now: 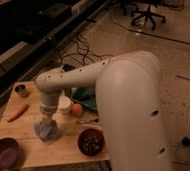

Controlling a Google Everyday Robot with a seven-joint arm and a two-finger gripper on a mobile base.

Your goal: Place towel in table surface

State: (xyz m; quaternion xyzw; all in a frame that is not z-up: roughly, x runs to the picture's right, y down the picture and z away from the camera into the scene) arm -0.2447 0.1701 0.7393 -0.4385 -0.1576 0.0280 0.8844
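Desk (30, 142): light tan wooden top of joined planks, seen at an angle, standing on a smooth tan floor. Dark shelving runs along the far left of the room; black cables trail over the floor beyond the desk; an office chair (148, 12) stands at the far right.

On the desk: small metal can (21, 90) at the far left corner, carrot (17, 112) near it, purple bowl (5, 152) at the near left corner, dark bowl (91, 142) with mixed contents at the near right edge. A white cup (64, 104) and an orange fruit (77, 109) stand side by side, just left of the green tray (85, 97), which the arm mostly covers.

Towel (47, 130): grey-blue, bunched and wrinkled, right below the claw, between the purple bowl and the dark bowl, nearer than the cup. Bunch is roughly as wide as long; no clear long axis or pointing direction.

Claw (47, 121): points straight down from the white arm, directly over the towel and at its top. Whether it is grasping the cloth or released: cannot tell.
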